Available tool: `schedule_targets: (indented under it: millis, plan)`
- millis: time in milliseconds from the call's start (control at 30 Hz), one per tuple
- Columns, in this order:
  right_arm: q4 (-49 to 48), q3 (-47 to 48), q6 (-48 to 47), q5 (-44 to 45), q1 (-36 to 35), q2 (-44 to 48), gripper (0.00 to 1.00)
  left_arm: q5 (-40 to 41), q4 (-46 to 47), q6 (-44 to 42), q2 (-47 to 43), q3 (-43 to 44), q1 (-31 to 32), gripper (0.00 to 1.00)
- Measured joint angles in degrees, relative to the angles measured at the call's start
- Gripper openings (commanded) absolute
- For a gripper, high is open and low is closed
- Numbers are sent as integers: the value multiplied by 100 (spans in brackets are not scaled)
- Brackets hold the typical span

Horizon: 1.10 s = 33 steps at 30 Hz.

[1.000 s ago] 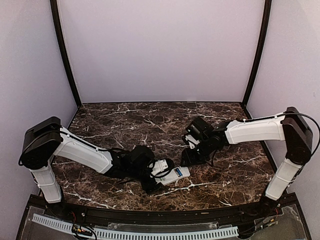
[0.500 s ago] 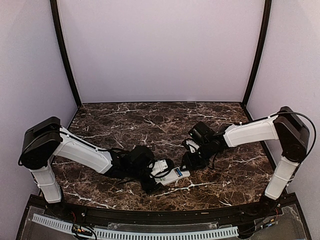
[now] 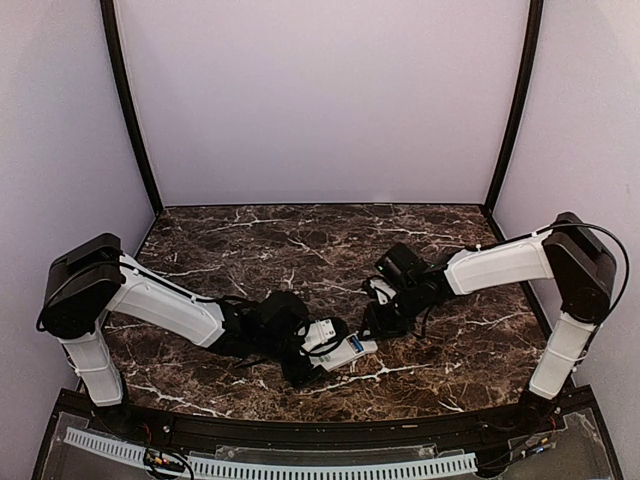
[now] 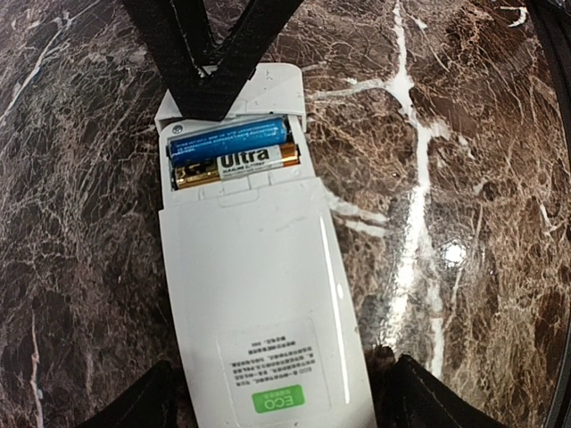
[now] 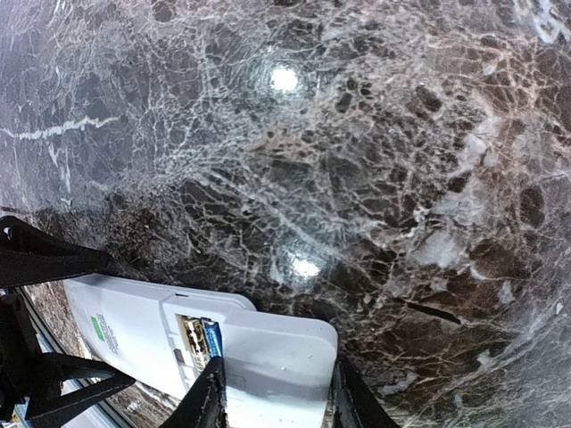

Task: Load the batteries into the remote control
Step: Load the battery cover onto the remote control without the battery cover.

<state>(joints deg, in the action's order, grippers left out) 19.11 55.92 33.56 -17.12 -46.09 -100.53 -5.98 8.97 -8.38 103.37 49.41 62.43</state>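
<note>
Right tool [image 5: 278, 401] has closed in astride the remote control's [image 4: 254, 294] right-pointing battery end, grip unclear; left tool [image 4: 285, 403] clamps it.

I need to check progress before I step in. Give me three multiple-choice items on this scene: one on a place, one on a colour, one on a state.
1. Where are the batteries?
A) loose on the table
B) in the compartment of the remote control
C) between the right gripper's fingers

2. What colour is the battery nearest the remote's end?
A) blue
B) red
C) green

3. How does the remote lie?
A) buttons up
B) back up
C) standing on its edge

Answers:
1 B: both sit side by side in the open compartment.
2 A: the blue battery lies next to a gold and black one.
3 B: the green label on its back faces the left wrist camera.
</note>
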Motion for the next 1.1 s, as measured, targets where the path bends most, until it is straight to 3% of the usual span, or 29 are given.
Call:
schedule_targets:
  millis: [700,1100]
  plan:
    - [170,330,-11,323,-313,-79,33,-2,2,2,0,0,0,82]
    - [669,804,-339,391,-319,39,39,-2,4,0,0,0,0,82]
